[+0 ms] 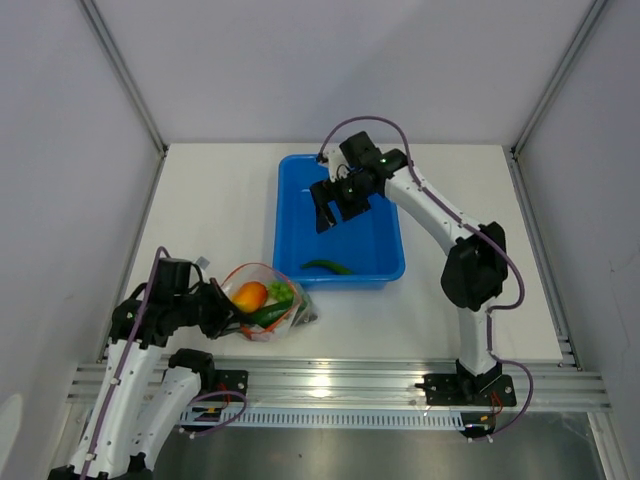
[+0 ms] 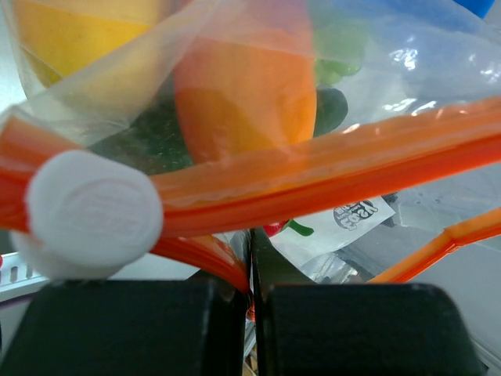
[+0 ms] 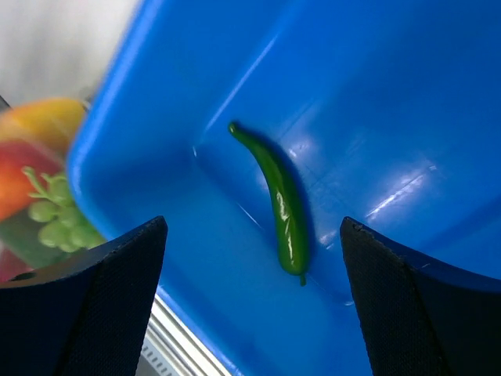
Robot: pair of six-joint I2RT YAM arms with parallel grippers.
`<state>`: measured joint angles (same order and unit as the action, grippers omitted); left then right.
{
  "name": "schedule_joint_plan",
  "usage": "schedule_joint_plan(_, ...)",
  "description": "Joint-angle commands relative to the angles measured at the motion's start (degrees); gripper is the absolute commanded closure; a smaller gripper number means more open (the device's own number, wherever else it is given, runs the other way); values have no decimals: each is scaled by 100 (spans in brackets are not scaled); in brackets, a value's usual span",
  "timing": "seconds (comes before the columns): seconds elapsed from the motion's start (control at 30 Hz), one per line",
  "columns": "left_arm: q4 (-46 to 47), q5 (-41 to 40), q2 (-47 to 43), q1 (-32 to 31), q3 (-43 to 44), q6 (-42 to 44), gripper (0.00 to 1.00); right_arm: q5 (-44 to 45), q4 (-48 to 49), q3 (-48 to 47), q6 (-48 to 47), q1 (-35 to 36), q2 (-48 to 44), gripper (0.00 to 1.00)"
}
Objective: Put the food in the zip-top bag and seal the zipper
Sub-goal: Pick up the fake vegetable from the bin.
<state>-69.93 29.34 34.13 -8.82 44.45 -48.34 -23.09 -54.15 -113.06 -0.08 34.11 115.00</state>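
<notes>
Green curved pepper [image 3: 282, 205], crinkly clear bag [image 1: 268, 305]

Your zip-top bag [image 1: 268, 305] lies crumpled just beside the near-left corner of the blue bin [image 1: 300, 170]. You see its orange-red zipper [image 2: 313, 180] parted into two strips. Inside are a yellow-orange piece [image 1: 250, 296], green grapes [image 3: 51, 223] and a dark green piece [image 1: 268, 316]. One green pepper [image 3: 282, 200] lies flat in the bin.

You are looking at: a blue rectangular plastic bin [image 1: 385, 245], sitting mid-table; a white tabletop [image 1: 220, 200] carrying it; a silver aluminium rail [image 1: 330, 380] running along the near edge.
</notes>
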Motion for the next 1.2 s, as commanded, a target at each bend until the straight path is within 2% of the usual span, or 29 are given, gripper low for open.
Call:
schedule_joint_plan(0.0, -12, -87, 59, 38, 214, 211, 99, -363, 53, 178, -203, 34, 163, 8)
schedule_joint_plan(0.27, 24, -69, 111, 38, 187, 281, 100, -925, 317, 722, -317, 34, 391, 5)
schedule_joint_plan(0.6, 32, -16, 278, 38, 214, 386, 100, -284, 423, 1391, -458, 351, 365, 5)
schedule_joint_plan(0.9, 41, 1, 296, 38, 205, 422, 99, 252, 370, 1611, -458, 483, 295, 3)
schedule_joint_plan(1.17, 85, 36, 287, 38, 135, 386, 99, 428, 519, 2313, -555, 456, -162, 1)
